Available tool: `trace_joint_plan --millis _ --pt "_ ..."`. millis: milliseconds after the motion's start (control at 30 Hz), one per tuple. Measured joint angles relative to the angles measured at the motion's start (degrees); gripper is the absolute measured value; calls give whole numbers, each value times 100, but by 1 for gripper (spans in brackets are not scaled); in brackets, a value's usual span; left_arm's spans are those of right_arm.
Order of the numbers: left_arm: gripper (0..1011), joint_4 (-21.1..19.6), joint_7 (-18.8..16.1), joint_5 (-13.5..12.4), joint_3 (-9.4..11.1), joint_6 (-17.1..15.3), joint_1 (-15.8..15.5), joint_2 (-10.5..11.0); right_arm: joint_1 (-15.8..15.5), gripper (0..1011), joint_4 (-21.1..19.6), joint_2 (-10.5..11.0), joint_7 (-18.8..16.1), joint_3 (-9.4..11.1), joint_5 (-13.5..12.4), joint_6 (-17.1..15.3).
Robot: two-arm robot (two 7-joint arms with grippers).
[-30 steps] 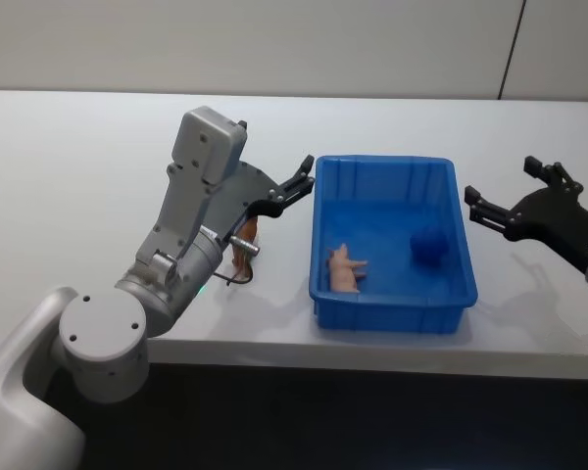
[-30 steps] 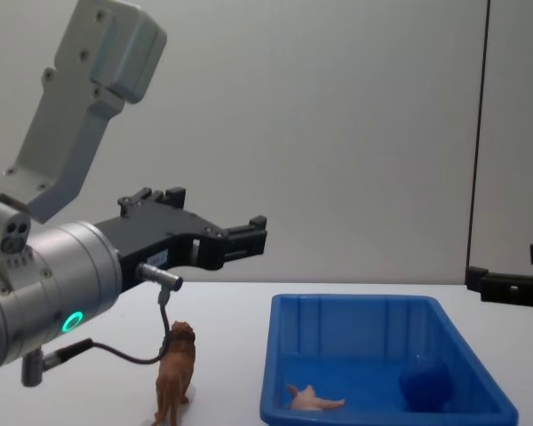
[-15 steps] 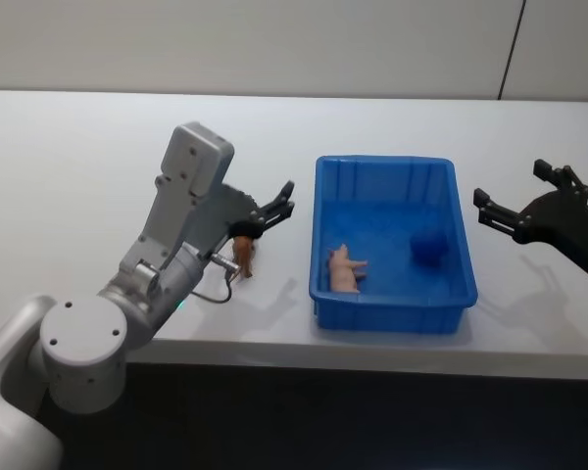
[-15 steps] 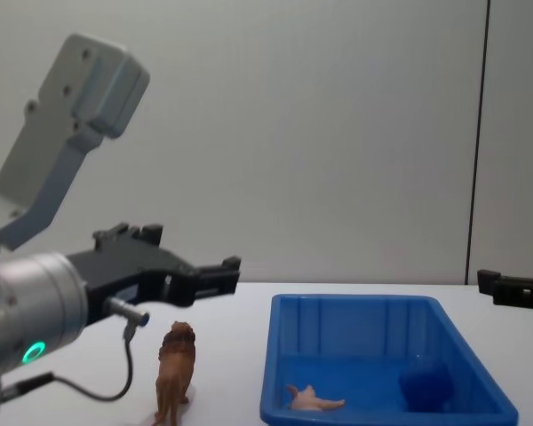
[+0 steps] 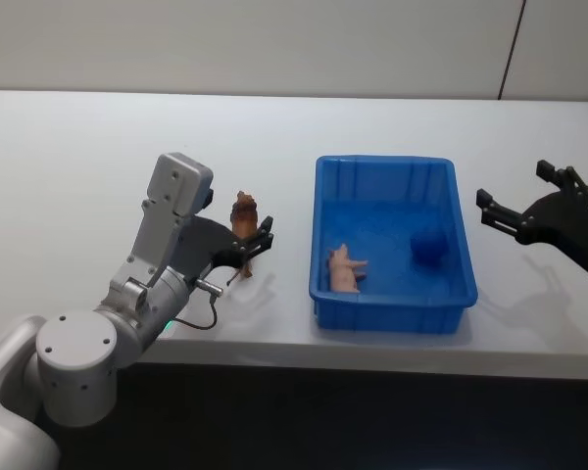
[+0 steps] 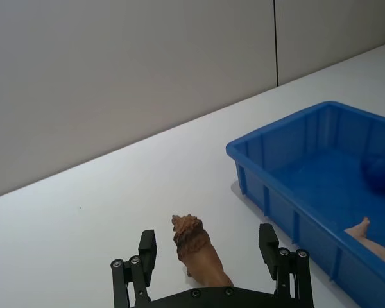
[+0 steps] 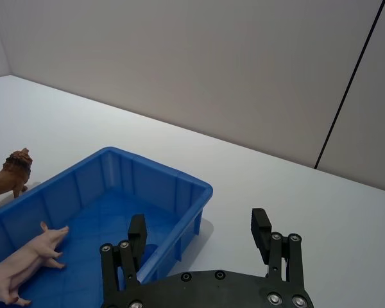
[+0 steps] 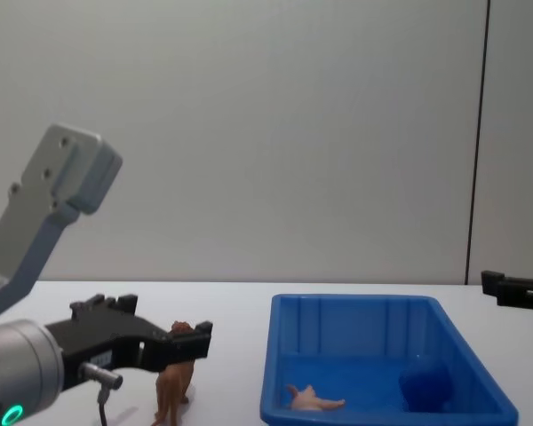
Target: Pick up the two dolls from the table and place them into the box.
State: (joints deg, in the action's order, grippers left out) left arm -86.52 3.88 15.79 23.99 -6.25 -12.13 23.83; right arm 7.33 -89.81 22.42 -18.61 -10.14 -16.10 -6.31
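Two black fingers (image 6: 144, 253) of the left gripper (image 6: 208, 256) are standing spread wide, one on each side of the small brown standing lion toy with a mane (image 6: 199, 251), without touching it. In the head view this left gripper (image 5: 253, 243) is hanging low over the plain white flat tabletop (image 5: 69, 166), toward the front edge and left of the shallow bright blue rectangular plastic bin (image 5: 459, 217), and the lion (image 5: 243, 215) is standing upright just beside the bin's left wall. From the chest view the gripper (image 8: 191, 337) is sitting level with the lion's head (image 8: 181, 330).

Inside the bin, the pale pink limbed pig figure (image 5: 344, 268) is lying on its side near the front left corner, and the rounded blue figure (image 5: 427, 245) is resting near the right wall, well apart from the pig.

The right gripper (image 5: 514, 201) is hovering with its fingers (image 7: 262, 230) spread apart and holding nothing, to the right of the bin and clear of its rim (image 7: 179, 174).
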Motion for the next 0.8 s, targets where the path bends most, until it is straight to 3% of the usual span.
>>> trace_joint_plan --millis 667,800 --pt "1002 1109 454 54 13 11 -418 -351 -8 1004 0 8 0 6 -6 -1" --pt "918 1249 499 6 20 -53 -488 -403 -8 1004 0 8 0 6 -6 -1"
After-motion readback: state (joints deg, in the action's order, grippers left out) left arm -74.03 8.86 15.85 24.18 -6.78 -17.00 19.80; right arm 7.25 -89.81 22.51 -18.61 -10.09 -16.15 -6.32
